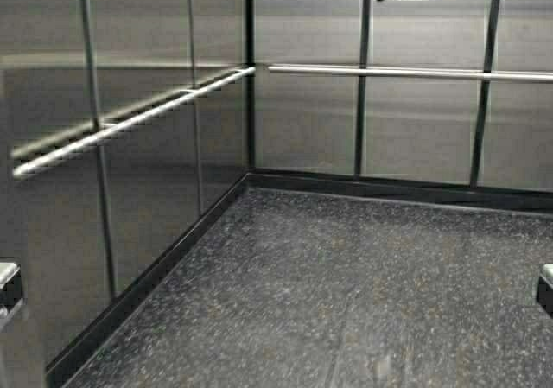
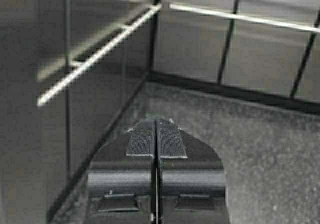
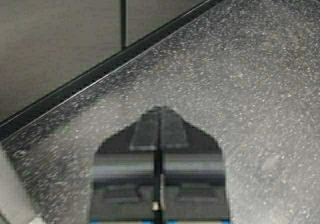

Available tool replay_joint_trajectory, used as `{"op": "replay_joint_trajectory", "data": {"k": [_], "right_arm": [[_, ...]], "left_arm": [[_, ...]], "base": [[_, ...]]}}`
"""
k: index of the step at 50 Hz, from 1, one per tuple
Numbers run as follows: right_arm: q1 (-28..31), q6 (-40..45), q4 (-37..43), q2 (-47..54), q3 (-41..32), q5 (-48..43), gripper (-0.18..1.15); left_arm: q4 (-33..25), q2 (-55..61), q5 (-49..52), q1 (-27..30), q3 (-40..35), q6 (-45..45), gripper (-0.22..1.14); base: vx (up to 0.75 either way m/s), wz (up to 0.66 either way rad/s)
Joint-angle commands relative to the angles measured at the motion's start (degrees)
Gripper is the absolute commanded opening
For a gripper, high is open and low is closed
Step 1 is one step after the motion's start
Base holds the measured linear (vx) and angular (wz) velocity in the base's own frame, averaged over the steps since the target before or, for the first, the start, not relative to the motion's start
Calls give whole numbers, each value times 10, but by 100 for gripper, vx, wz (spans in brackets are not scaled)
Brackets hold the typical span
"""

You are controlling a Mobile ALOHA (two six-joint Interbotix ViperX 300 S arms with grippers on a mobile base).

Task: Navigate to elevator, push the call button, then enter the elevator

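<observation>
— Nearest to the wrist cameras, what do you see?

— Both grippers. Left gripper (image 2: 156, 134) has its two fingers pressed together, holding nothing. Right gripper (image 3: 159, 124) is the same, fingers closed flat against each other, empty.

— And the elevator?

— All around them. Dark speckled floor (image 1: 346, 284) lies below both grippers. Ahead of the left gripper two steel panel walls (image 1: 302, 120) meet in a corner, each with a handrail (image 1: 130, 124) running toward that corner. Beyond the right gripper, a black baseboard (image 3: 100, 74) edges the wall.
</observation>
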Motion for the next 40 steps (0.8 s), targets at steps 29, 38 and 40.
{"op": "replay_joint_trajectory", "data": {"k": [29,38,40], "right_arm": [[4,-4,2,9,-8,-6,5],[5,-4,2,5,-9,-7,5],[5,-7,2,6,-9,-5,5]], "left_arm": [[1,4,-5,1,-11,-7,3],[2,4,-5,0,-17,-12,3],[2,5,-5,0,-18,-12,3]], "base": [[45,-27],[45,-25],[46,-15]]}}
